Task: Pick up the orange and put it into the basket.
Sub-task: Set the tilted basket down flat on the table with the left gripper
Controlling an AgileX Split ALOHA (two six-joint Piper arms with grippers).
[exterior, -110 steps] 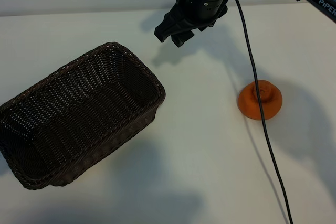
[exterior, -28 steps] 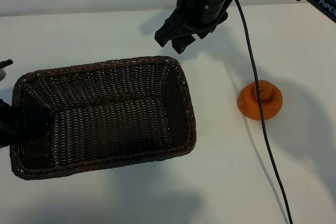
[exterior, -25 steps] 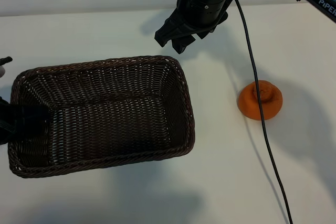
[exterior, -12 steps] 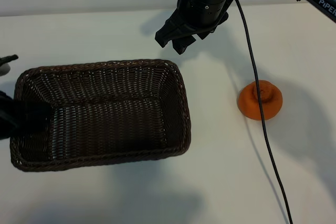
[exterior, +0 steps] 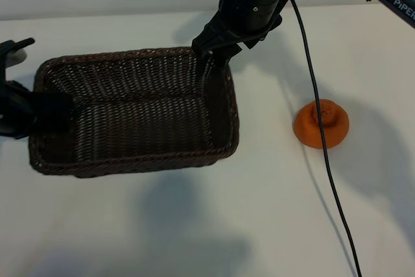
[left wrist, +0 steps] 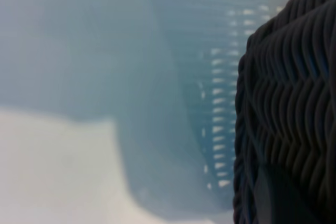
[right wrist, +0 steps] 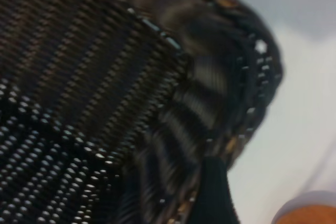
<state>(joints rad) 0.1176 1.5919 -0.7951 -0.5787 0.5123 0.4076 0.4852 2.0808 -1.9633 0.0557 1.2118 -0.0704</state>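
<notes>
On the white table (exterior: 194,225): one dark wicker basket (exterior: 136,118), my left gripper (exterior: 29,111) clamped on its short wall at the exterior view's left edge. Above its far right corner hangs my right gripper (exterior: 217,47), jaws spread and holding nothing. One orange (exterior: 321,123), well right of the basket, crossed by a black cable (exterior: 327,160).

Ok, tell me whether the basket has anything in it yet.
Empty. The basket shows only bare woven floor in the exterior view, and the orange sits on the table beside it, apart.
</notes>
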